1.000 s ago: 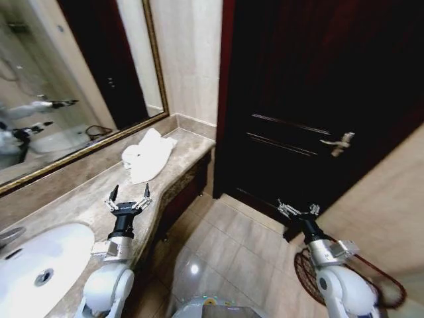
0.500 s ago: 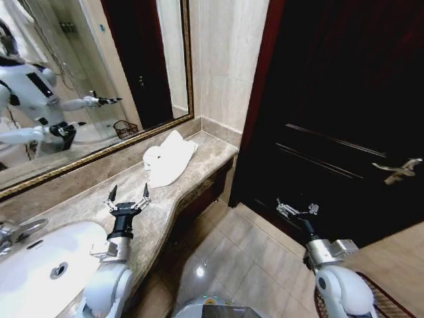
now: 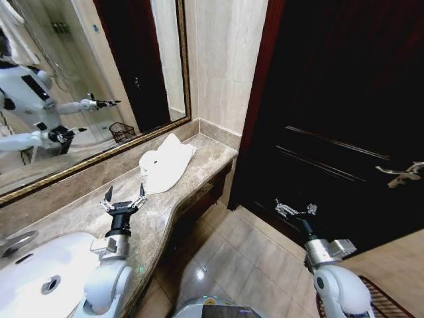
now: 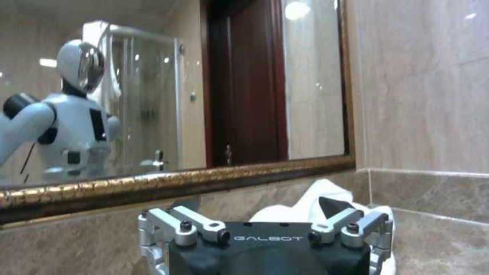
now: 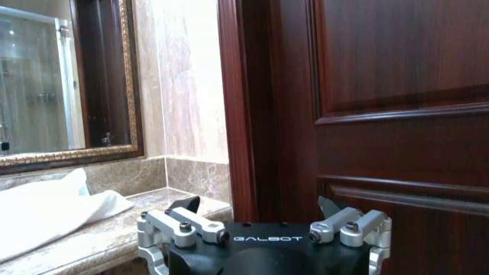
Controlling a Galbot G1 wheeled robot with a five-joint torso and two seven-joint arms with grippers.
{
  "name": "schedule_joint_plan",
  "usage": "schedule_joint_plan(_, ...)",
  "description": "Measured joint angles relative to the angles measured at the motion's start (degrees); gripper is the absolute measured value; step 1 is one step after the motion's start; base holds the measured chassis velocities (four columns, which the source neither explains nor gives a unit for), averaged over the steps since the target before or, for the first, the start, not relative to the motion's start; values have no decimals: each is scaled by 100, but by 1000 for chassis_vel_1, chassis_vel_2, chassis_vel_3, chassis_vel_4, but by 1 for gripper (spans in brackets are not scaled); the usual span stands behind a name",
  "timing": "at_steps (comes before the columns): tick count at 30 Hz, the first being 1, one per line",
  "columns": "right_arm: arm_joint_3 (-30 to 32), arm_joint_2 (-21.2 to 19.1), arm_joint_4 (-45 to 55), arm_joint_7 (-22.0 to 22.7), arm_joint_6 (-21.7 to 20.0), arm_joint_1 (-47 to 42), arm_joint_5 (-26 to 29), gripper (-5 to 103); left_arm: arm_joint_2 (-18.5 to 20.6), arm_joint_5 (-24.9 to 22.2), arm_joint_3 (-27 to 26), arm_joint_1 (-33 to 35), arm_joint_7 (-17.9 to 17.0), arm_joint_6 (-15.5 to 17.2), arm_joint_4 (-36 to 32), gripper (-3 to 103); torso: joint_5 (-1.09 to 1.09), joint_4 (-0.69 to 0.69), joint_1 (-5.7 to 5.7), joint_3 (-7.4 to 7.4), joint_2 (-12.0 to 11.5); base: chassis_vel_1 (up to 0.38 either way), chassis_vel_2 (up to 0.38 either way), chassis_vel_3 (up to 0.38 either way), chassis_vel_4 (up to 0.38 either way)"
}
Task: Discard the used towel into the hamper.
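White towel [image 3: 165,163] lies crumpled on the counter [image 3: 79,205], soft and light; pinch a raised fold. Left gripper [image 3: 123,199] near it gapes wide, right gripper [image 3: 295,209] likewise, by the door [image 3: 344,99]

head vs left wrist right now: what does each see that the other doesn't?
Head alone: the sink at the near end of the counter, the right gripper open over the tiled floor, and the dark door with its handle. Left wrist alone: a close look at the mirror's gold frame and the wall tile beside it. Both: the open left gripper above the counter, the white towel lying ahead of it, and the robot's reflection in the mirror.
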Motion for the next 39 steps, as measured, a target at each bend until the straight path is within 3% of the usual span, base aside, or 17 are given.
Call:
schedule_joint_plan(4,-14,-1,-63,-3,24,13,-10,100,167,-295,32,-195,-130,461,0,100,-1,-1,2,1,0,0,0,0,0)
schedule_joint_plan(11,-89,-59,-188,-53,44,129,-16,100,359,-476,47,-412,-190,712,42,100,-1,1,3,1,-1,0,0,0,0)
schedule_joint_plan(21,-63,-75,-196,-55,-20,102,-45,100,844,-1052,253,-942,-437,1414,-111,100,-1,-1,3,1,0,0,0,0,0)
schedule_joint_plan(26,-58,-58,-236,-56,19,105,-52,100,1192,-1156,265,-1196,-456,1476,8,100,-1,-1,3,1,-1,0,0,0,0)
schedule_joint_plan(31,-110,-46,-281,-77,166,143,-42,100,1239,-1191,262,-1250,-479,1553,-69,100,-1,-1,3,1,0,0,0,0,0)
schedule_joint_plan(39,-75,-108,-229,-144,28,186,-60,100,1168,-1163,213,-1103,-454,1444,-124,100,-2,0,3,1,0,0,0,0,0)
